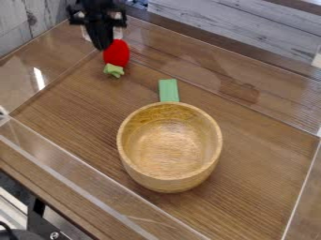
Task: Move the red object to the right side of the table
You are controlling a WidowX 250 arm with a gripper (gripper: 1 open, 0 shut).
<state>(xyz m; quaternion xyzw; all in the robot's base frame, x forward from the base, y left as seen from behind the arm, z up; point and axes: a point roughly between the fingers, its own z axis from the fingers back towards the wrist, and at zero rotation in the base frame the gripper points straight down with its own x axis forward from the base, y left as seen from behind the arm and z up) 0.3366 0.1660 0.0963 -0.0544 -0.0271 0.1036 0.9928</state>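
**Red toy fruit lies near the far left of the table**

In the camera view, the brown wooden table (251,178) fills most of the picture. Low clear walls run around its edges.

At the top left, the black gripper (108,41) points down from above. Its jaws are pressed together, and they do not hold the red object (115,53). The red object is a small round toy fruit. It has a light green leafy end (113,71), and that end points toward the front of the table. The green tip is very close to the wood.

The red object is in the far left part of the table, near the back wall. It is well apart from the right side.

A wooden bowl (170,145) sits near the middle of the table, closer to the front. It is round and light brown, and it is much bigger than the toy fruit. It stands upright with its open side up. Nothing can be seen inside it.

A flat green handle (168,90) sticks out from the far rim of the bowl. It points toward the back of the table. The handle lies between the bowl and the red object, but it does not touch the red object. The gripper is well apart from the bowl.
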